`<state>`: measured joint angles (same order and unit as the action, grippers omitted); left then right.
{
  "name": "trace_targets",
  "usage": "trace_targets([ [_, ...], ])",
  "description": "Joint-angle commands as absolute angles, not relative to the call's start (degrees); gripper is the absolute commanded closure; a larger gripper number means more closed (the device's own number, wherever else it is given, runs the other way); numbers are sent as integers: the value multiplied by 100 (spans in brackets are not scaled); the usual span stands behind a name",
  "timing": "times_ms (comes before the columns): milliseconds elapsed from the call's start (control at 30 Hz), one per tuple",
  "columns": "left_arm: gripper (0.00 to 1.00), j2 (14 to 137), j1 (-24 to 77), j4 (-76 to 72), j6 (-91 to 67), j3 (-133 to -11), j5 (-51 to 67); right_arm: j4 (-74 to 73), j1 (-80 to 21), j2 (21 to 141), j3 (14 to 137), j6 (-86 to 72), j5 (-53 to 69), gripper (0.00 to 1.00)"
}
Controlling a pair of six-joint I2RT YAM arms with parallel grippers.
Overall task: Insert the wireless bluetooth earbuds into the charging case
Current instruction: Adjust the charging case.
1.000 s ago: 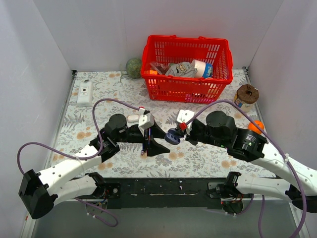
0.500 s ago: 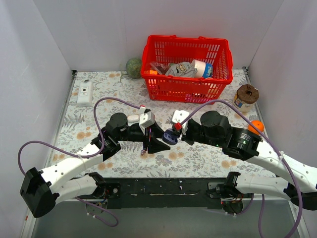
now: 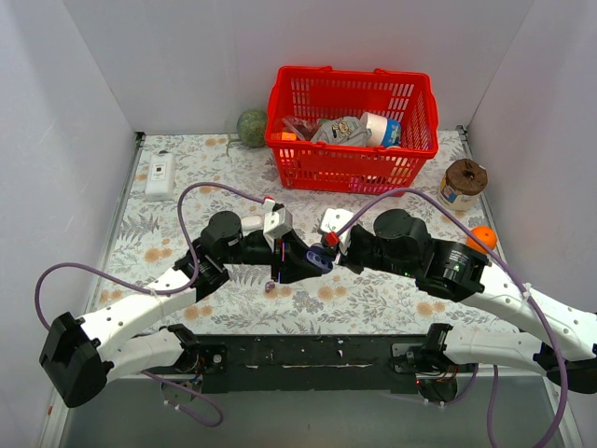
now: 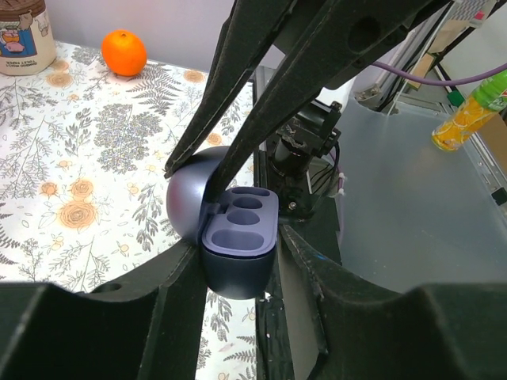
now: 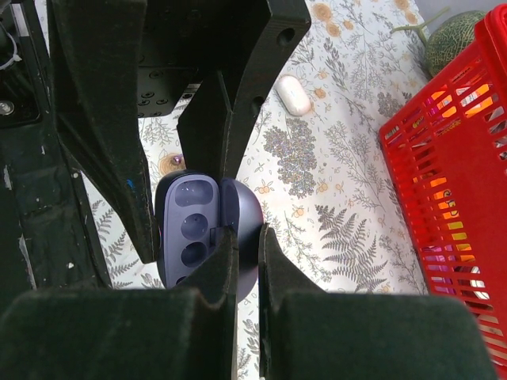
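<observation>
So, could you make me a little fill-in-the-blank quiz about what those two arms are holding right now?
1. The small purple oval plastic charging case is held with its lid ___.
2. Its sockets are ___.
3. The case body sits between the fingers of the left gripper, while the right gripper pinches its ___.
4. The plastic mesh basket in the top view is coloured ___.
Missing words: open; empty; lid; red.
</observation>
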<state>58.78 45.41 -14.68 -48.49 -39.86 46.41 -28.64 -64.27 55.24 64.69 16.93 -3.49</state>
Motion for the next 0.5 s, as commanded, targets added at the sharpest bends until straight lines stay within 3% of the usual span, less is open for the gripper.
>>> trace_targets([
  [0,64,5924,4570,-1722,-4895,-3955,4904,-2505,-6460,5572,6662,1714,-431,99],
  [100,71,5968,4570,-1810,-4930,-3920,4939,-2505,-6486,5581,6662,1696,-439,99],
  [267,100,6003,4570,-1837,-4922,-3894,4966,-2496,-6521,5555,6618,1661,-457,99],
  [467,100,5819,4570,-1942,-4975,-3709,4843,-2461,-6522,5528,6583,1556,-571,99],
])
